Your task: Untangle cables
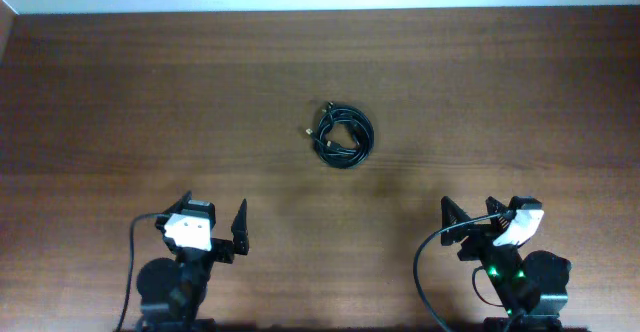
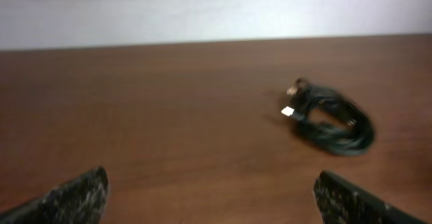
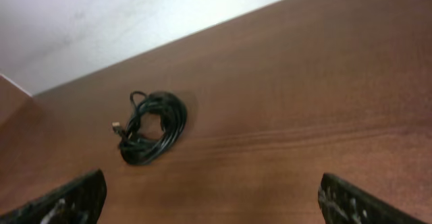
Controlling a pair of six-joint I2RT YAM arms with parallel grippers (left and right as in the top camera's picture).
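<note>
The cables (image 1: 344, 136) lie as one coiled black bundle on the wooden table, near the middle and toward the back, with a small plug end sticking out on its left. The bundle also shows in the left wrist view (image 2: 332, 119) at the right and in the right wrist view (image 3: 152, 127) at the left. My left gripper (image 1: 213, 224) is open and empty near the front left, far from the bundle. My right gripper (image 1: 481, 216) is open and empty near the front right, also far from it.
The brown wooden table (image 1: 150, 92) runs to a white wall at the back. Each arm's base sits at the front edge, with its own thicker black wiring (image 1: 425, 272) looping beside it.
</note>
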